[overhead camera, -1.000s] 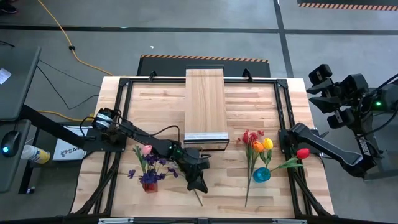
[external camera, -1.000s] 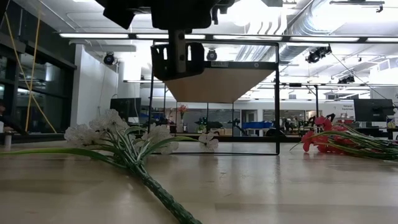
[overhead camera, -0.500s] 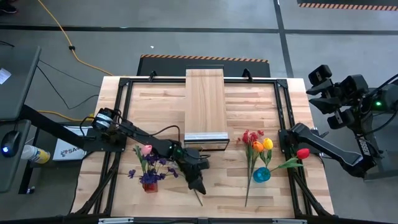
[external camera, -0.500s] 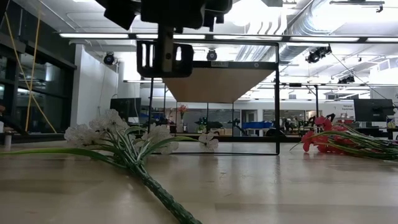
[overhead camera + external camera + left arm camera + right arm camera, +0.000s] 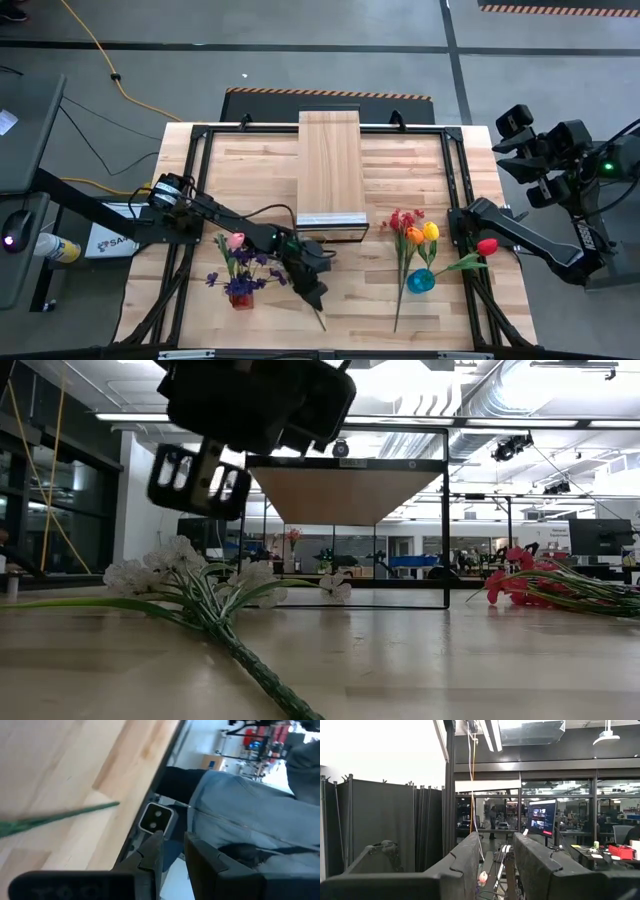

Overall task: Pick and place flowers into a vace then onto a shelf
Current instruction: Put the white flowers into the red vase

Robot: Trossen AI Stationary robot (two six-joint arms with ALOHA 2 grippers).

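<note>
High view: bench with shelf at upper centre; flowers stand in vases lower left and lower right; left gripper hovers lower centre, fingers narrowly parted, empty; right gripper, raised at right, likewise

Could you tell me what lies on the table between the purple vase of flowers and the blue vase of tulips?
In the high view, between the purple vase and the blue vase, the left gripper hovers over a loose green stem; red flowers with long stems lie just left of the blue vase; the remainder is bare tabletop.
</note>
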